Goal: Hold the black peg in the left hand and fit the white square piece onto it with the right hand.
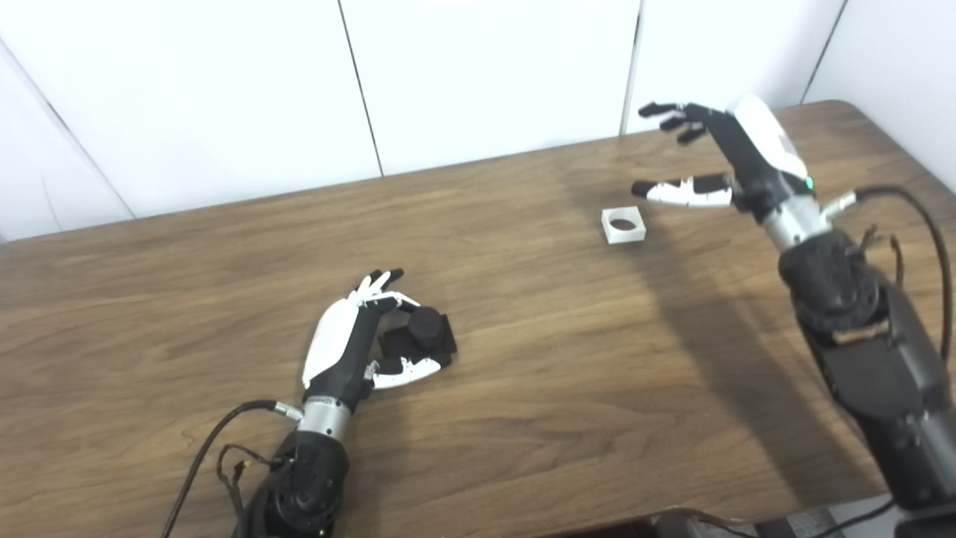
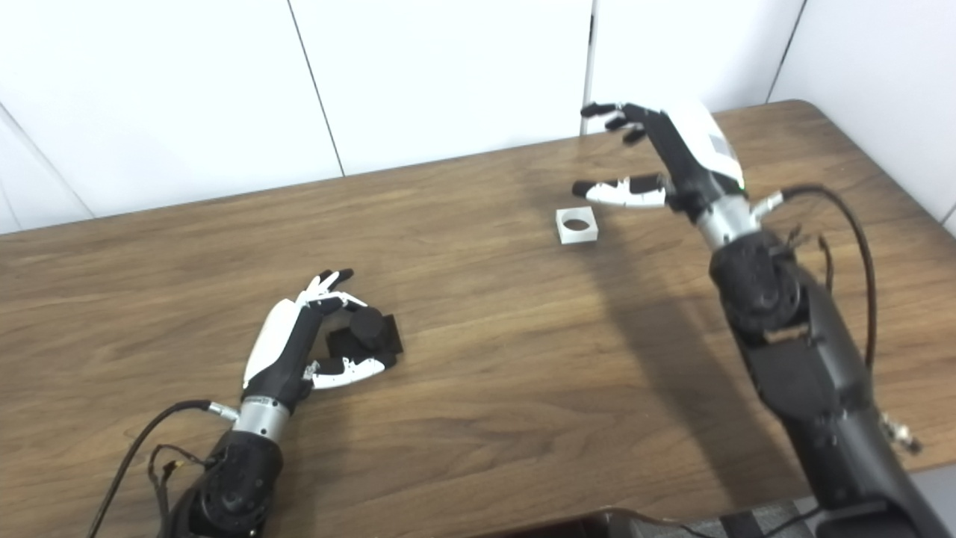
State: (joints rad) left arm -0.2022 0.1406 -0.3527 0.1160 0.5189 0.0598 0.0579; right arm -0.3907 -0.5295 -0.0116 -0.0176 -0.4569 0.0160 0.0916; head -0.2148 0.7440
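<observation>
The black peg (image 1: pixel 426 329), a round post on a square black base, rests on the wooden table (image 1: pixel 523 359) at the front left. My left hand (image 1: pixel 351 336) lies on the table cupped around it, fingers curled over its far side and the thumb (image 1: pixel 407 368) along its near edge; I cannot tell whether it grips. The white square piece (image 1: pixel 623 225) with a round hole lies flat at the back right. My right hand (image 1: pixel 717 161) is open, hovering above and just right of the piece, its thumb (image 1: pixel 683 192) pointing left over it. They are not touching.
White wall panels (image 1: pixel 485 75) stand behind the table's far edge. Cables (image 1: pixel 919 224) hang from the right forearm, and another cable (image 1: pixel 216 441) trails from the left wrist. Bare wood lies between the two hands.
</observation>
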